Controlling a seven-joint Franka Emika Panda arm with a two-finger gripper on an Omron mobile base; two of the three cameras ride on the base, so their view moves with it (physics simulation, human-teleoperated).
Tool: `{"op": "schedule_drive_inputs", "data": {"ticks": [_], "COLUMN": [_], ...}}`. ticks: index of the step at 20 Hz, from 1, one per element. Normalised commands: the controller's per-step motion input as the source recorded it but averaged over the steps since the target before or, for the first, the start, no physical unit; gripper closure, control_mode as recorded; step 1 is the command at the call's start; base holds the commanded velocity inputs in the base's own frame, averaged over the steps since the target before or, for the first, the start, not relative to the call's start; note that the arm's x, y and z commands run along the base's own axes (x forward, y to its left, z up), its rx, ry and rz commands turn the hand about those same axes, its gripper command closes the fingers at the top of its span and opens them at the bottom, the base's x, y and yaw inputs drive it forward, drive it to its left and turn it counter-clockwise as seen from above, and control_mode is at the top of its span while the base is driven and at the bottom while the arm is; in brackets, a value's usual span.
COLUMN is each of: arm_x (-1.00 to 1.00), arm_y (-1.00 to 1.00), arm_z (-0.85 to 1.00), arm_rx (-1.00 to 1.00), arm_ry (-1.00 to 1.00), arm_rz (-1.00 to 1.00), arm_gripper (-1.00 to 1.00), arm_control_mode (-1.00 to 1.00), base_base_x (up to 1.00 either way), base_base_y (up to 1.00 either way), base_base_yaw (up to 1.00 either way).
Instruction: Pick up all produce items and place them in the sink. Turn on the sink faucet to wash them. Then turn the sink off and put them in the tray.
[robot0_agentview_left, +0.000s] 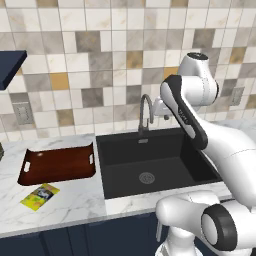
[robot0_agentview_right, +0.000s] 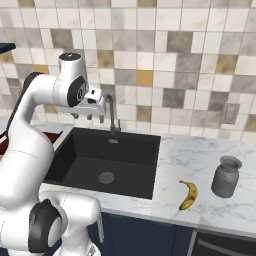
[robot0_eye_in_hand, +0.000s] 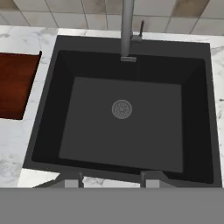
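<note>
One produce item, a yellow banana (robot0_agentview_right: 188, 194), lies on the white marble counter to the right of the sink (robot0_agentview_right: 100, 156). The black sink (robot0_agentview_left: 170, 167) holds nothing over its round drain; the hand view looks straight down into the sink (robot0_eye_in_hand: 87, 122). The grey gooseneck faucet (robot0_agentview_left: 145, 112) rises behind the basin, and the faucet (robot0_agentview_right: 111, 112) stands beyond my gripper (robot0_agentview_right: 92, 116). My gripper (robot0_agentview_left: 162, 111) hangs high over the basin, open, with nothing between its fingertips (robot0_eye_in_hand: 72, 180). The reddish-brown tray (robot0_agentview_left: 57, 165) rests left of the sink, and the tray (robot0_eye_in_hand: 13, 83) shows at the hand view's left edge.
A flat yellow-green packet (robot0_agentview_left: 40, 196) lies on the counter in front of the tray. A grey jar (robot0_agentview_right: 226, 176) stands right of the banana. A dark cabinet (robot0_agentview_left: 10, 65) hangs at the upper left. Tiled wall runs behind the counter.
</note>
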Motion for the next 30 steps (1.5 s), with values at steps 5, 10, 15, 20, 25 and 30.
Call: {"op": "schedule_drive_inputs", "data": {"ticks": [5, 10, 15, 20, 25, 30], "arm_x": [0.0, 0.0, 0.0, 0.0, 0.3, 0.0], "arm_y": [0.0, 0.0, 0.0, 0.0, -0.29, -0.17], "arm_z": [0.0, 0.0, 0.0, 0.0, 0.0, 0.0], "arm_rx": [0.0, 0.0, 0.0, 0.0, 0.09, 0.03], "arm_ry": [0.0, 0.0, 0.0, 0.0, 0.08, 0.0], "arm_rz": [0.0, 0.0, 0.0, 0.0, 0.06, 0.0], "arm_gripper": [-1.0, -1.0, -1.0, -1.0, -1.0, -1.0], "arm_control_mode": [-1.0, -1.0, -1.0, -1.0, -1.0, -1.0], "base_base_x": [0.0, 0.0, 0.0, 0.0, 0.0, 0.0], "base_base_y": [0.0, 0.0, 0.0, 0.0, 0.0, 0.0], "base_base_yaw": [0.0, 0.0, 0.0, 0.0, 0.0, 0.0]}}
